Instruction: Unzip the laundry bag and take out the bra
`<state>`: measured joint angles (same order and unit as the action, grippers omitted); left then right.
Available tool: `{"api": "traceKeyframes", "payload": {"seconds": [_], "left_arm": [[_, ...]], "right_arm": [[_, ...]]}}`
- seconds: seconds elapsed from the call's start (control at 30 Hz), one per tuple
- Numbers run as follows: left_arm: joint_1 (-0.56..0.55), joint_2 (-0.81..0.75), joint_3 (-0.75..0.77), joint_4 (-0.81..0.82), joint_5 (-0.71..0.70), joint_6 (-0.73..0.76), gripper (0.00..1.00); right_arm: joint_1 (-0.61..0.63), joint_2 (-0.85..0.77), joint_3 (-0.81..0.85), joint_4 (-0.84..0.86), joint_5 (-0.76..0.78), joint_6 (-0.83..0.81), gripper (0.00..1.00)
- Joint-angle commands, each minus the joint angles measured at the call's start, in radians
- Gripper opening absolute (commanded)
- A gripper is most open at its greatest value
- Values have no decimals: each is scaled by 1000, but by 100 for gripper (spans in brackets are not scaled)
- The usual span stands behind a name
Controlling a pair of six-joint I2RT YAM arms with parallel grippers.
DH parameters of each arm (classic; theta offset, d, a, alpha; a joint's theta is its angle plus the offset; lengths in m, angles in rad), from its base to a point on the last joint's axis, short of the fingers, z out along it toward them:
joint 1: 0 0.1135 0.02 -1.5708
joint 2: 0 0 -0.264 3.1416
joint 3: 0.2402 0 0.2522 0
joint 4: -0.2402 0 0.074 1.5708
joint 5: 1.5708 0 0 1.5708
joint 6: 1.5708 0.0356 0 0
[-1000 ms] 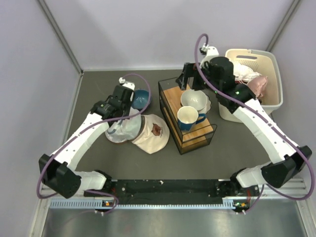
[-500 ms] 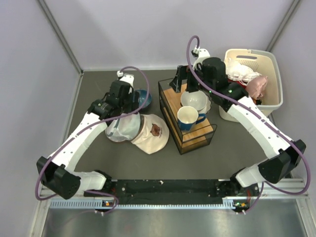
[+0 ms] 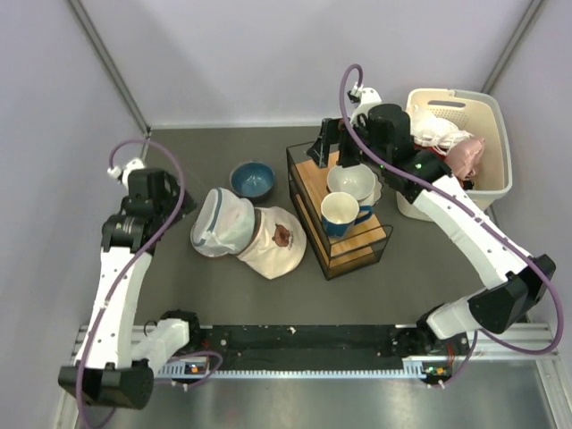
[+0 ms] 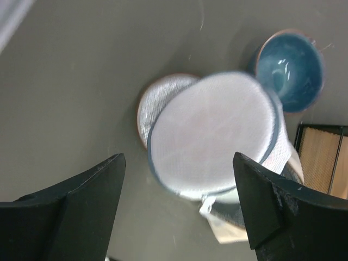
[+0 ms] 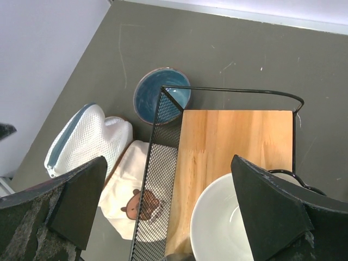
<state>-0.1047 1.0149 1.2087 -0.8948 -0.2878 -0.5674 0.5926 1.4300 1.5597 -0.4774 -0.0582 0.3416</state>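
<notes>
Jaws of the left gripper (image 4: 179,163) stand wide apart with nothing between them, over the near left part of the table (image 3: 223,295) and clear of the laundry bag (image 3: 221,223). The bag lies on the table a little further in, and its white mesh touches the cream cloth (image 3: 275,241) with the brown mark on its right. Just behind it sits the blue bowl (image 3: 252,177). I see a faint pink through the mesh, but I cannot tell whether the zip is open. Further back, the right gripper (image 5: 168,163) hangs over the wire rack (image 3: 315,179) with the cups, its jaws also wide and empty. Farthest, in the beige basket (image 3: 500,143), lies a pale pink soft piece beside a white garment (image 3: 433,134). The bra is still in the bag, and the removing is still to be done.
</notes>
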Motion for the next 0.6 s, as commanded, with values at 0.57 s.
{"api": "traceKeyframes", "payload": {"seconds": [0.57], "left_arm": [[349, -317, -543, 112, 441, -681, 94]], "right_arm": [[32, -48, -15, 54, -23, -12, 99]]}}
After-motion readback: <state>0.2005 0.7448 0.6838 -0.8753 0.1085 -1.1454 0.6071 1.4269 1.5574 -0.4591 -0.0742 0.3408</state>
